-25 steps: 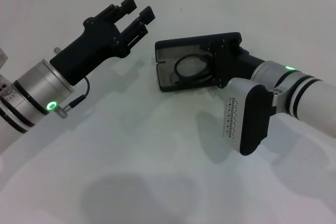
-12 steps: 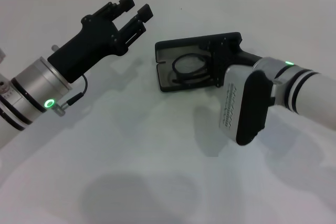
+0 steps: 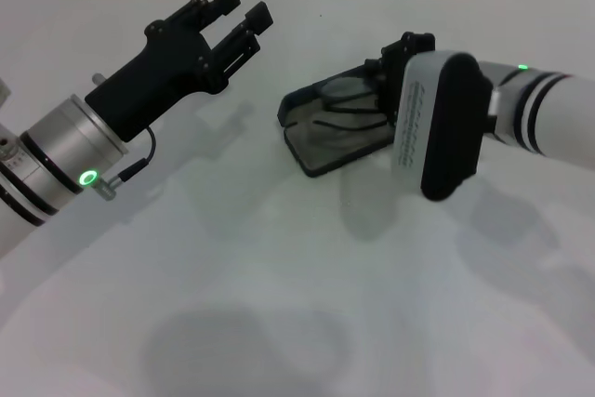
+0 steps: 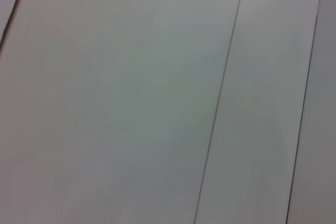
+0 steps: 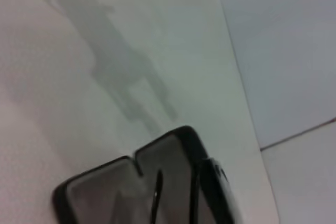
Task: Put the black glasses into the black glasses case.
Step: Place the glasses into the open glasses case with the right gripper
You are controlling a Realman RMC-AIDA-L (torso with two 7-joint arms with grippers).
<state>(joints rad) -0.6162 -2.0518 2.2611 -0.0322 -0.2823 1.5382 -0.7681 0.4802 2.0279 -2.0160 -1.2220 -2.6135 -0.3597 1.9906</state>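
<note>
The black glasses case lies mid-table, its lid tilted up partway over the base. Inside, on the grey lining, the black glasses show as thin dark lines. My right gripper is at the lid's right end and holds it up; its fingertips are hidden behind the lid and the wrist. The right wrist view shows the case close up, with a slim black temple arm in it. My left gripper hangs open to the left of the case, holding nothing.
The white table runs out on all sides of the case. A white wall with thin seams fills the left wrist view. My right arm's white wrist housing hangs just right of the case.
The case lid, lying flat open before, has swung up toward the base. My right wrist has turned a little. The left arm has barely moved.
</note>
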